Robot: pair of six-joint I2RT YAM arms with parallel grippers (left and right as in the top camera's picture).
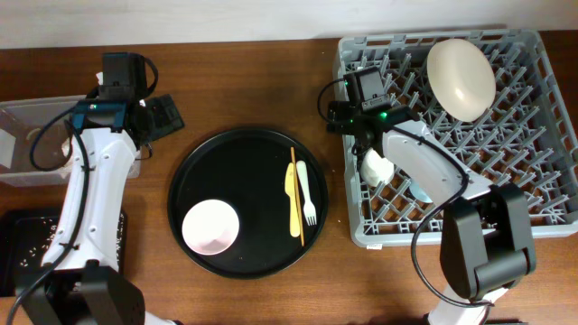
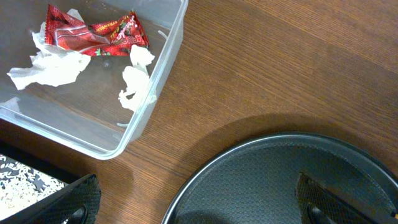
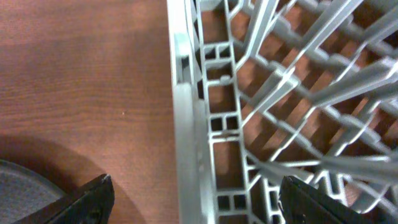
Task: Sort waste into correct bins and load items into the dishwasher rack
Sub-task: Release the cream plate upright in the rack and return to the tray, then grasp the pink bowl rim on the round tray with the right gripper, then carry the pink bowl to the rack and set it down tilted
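In the right wrist view, my right gripper point(image 3: 202, 204) is spread wide with nothing between its fingers. One dark fingertip shows at each lower corner of the picture. The gripper hangs across the near wall of the dishwasher rack point(image 3: 186, 124). The rack lies to the right of the round black tray point(image 3: 25, 186), with a strip of bare worktop point(image 3: 81, 74) between them. Only a corner of that tray shows here.

In the left wrist view, my left gripper point(image 2: 199, 202) is also spread wide and holds nothing. It hovers at the round black tray's upper-left edge. Up and left of the tray, apart from it, sits the clear tub point(image 2: 155, 81). Inside it the red snack wrapper point(image 2: 93, 34) and the crumpled tissue point(image 2: 50, 65) lie touching. Left of the tray, rice grains point(image 2: 18, 179) are scattered in the shallow black tray point(image 2: 56, 179).

In the overhead view, the pinkish-white bowl point(image 1: 210, 226) sits on the lower-left part of the round black tray. The yellow utensil point(image 1: 293, 194) and the white fork point(image 1: 307, 194) lie side by side on its right part. In the rack to the tray's right, the cream cup point(image 1: 377, 168) sits near the wall closest to the tray. A sliver of the blue cup point(image 1: 421, 191) shows just beyond it, beside my right arm. The pale cream plate point(image 1: 461, 74) stands in the back middle of the rack.
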